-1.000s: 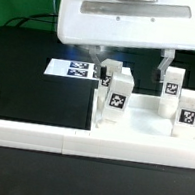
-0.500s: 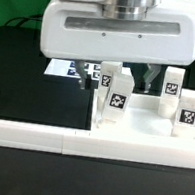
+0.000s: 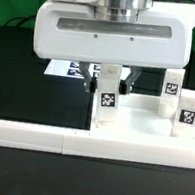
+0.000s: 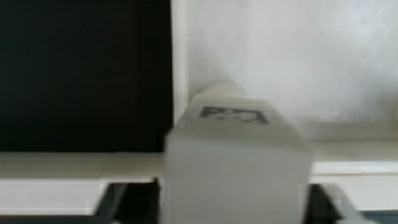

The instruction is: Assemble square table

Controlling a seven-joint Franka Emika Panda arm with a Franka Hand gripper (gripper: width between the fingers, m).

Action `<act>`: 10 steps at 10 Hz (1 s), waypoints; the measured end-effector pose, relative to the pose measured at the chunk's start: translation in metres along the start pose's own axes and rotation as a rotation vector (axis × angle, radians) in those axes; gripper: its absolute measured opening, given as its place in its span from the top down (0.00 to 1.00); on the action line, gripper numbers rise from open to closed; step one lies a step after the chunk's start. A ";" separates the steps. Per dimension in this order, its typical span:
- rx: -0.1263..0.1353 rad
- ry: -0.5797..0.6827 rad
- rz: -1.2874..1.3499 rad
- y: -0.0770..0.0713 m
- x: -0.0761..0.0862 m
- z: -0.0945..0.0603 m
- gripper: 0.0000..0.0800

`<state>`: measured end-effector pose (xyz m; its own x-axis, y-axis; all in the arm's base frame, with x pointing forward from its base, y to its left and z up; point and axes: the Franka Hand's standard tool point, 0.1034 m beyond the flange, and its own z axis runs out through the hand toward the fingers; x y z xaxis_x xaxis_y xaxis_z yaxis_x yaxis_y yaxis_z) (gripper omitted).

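Gripper (image 3: 109,82) fingers straddle an upright white leg (image 3: 107,96) at the exterior view's centre, though actual contact cannot be judged, while the square top (image 3: 140,135) lies lower right carrying two more legs (image 3: 180,101).

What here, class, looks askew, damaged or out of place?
Nothing stands out. The legs stand upright on the square table top, and the end effector sits squarely over another upright leg.

exterior view: facing the table top's (image 3: 146,133) front edge, close.
wrist view: looking down, very near.
shared: one leg (image 3: 107,95) (image 4: 237,150).
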<state>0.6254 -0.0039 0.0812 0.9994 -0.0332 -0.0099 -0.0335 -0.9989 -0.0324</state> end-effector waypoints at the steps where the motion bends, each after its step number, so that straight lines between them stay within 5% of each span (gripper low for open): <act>1: 0.001 0.000 0.071 0.000 0.000 0.000 0.63; 5: 0.003 0.001 0.389 0.000 0.000 0.002 0.63; 10: 0.077 -0.060 1.089 0.005 0.002 0.004 0.63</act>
<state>0.6277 -0.0084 0.0771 0.4314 -0.8943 -0.1193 -0.9020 -0.4299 -0.0390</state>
